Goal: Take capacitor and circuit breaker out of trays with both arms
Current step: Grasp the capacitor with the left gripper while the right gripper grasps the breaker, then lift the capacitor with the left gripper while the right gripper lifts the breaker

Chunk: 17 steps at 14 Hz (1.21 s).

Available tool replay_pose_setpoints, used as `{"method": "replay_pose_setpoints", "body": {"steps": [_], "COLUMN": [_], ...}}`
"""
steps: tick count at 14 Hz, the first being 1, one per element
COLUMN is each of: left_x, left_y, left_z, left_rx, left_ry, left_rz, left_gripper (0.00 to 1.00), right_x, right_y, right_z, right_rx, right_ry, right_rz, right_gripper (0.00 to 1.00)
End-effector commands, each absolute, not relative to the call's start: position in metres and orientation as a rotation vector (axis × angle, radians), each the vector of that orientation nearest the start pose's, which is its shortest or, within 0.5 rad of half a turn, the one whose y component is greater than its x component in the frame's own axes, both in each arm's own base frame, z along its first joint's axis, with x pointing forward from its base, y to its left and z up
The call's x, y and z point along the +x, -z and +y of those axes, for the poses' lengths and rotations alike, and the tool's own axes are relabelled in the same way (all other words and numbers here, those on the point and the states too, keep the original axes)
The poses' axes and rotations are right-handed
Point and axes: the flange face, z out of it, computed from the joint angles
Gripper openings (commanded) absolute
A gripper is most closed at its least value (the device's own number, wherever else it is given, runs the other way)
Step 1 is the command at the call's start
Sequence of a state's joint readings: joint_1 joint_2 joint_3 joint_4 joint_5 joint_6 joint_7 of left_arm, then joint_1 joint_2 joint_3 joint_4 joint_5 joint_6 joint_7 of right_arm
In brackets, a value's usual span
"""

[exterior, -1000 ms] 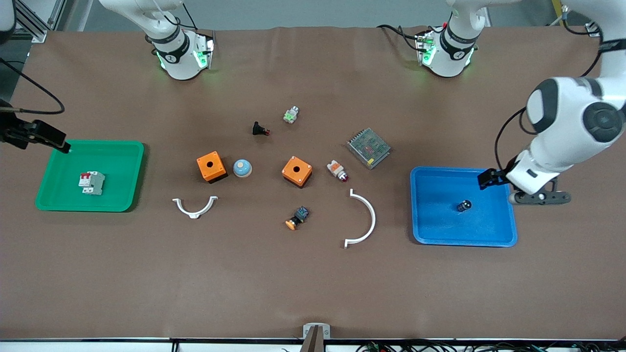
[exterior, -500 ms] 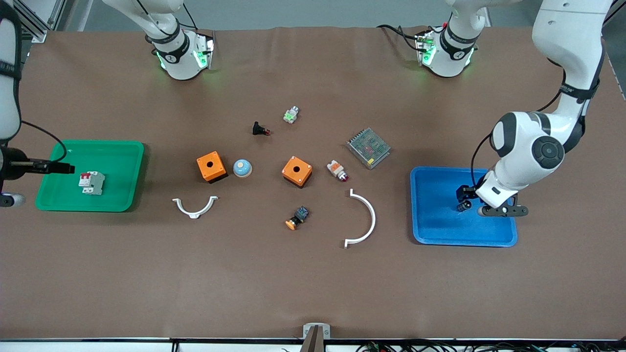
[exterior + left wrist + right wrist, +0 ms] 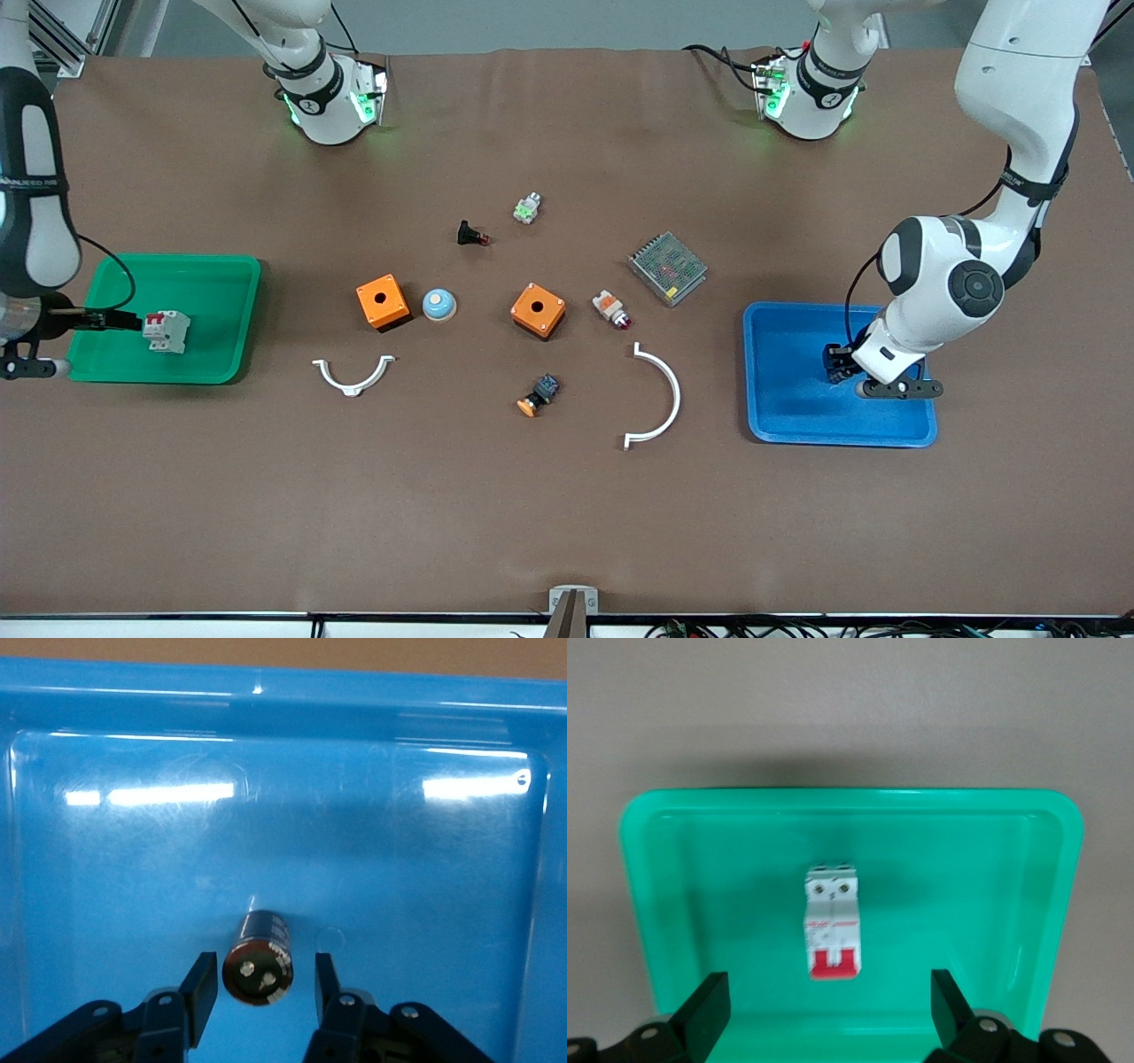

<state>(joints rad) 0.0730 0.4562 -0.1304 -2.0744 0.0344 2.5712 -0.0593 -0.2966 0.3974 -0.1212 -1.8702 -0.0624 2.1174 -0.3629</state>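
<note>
At the right arm's end of the desk, a glossy green plastic tray (image 3: 221, 354) with rounded corners is holding the breaker (image 3: 832, 922), a light-grey rectangular block with red levers at one end, lying flat on the tray floor. The right end effector (image 3: 824, 1005) is coming down well above that tray with its fingers spread wide, the breaker between them but untouched. Around the middle of the matte brown desk (image 3: 567, 514), two orange boxes (image 3: 383, 302) (each with a round hole) are sitting well apart. At the left arm's end, a shiny blue tray (image 3: 106, 859) is holding the capacitor (image 3: 259, 958), a small dark cylinder lying on its side, dark end with two small metal terminals showing. The left end effector (image 3: 261, 988) is straddling it, fingers parted and not gripping.
</note>
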Motion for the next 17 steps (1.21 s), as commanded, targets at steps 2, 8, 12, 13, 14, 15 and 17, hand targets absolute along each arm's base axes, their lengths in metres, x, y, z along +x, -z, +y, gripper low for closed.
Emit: {"method": "replay_pose_setpoints", "body": {"steps": [2, 8, 12, 13, 14, 15, 17], "left_x": [0.604, 0.614, 0.625, 0.628, 0.630, 0.631, 0.636], "left_y": [-0.211, -0.272, -0.324, -0.330, -0.331, -0.332, -0.326], "left_z": [-0.032, -0.073, -0.179, -0.207, -0.233, -0.264, -0.307], "left_rx": [-3.176, -3.172, -3.187, -3.194, -3.200, -3.211, -3.231], "left_ry": [0.117, 0.216, 0.154, 0.156, 0.155, 0.160, 0.176], "left_rz": [0.025, 0.067, -0.074, -0.127, -0.161, -0.197, -0.282], "left_gripper": [0.26, 0.00, 0.00, 0.00, 0.00, 0.00, 0.00], "right_x": [0.530, 0.522, 0.525, 0.524, 0.524, 0.523, 0.523], "right_y": [-0.264, -0.240, -0.227, -0.223, -0.222, -0.219, -0.219], "right_z": [-0.251, -0.247, -0.247, -0.247, -0.248, -0.247, -0.247], "right_rx": [-3.182, -3.162, -3.171, -3.169, -3.166, -3.159, -3.156], "right_ry": [-0.194, -0.180, -0.151, -0.160, -0.161, -0.166, -0.164], "right_rz": [-0.011, 0.021, 0.017, 0.016, 0.022, 0.033, 0.039], "right_gripper": [1.00, 0.99, 0.91, 0.86, 0.76, 0.65, 0.45]}}
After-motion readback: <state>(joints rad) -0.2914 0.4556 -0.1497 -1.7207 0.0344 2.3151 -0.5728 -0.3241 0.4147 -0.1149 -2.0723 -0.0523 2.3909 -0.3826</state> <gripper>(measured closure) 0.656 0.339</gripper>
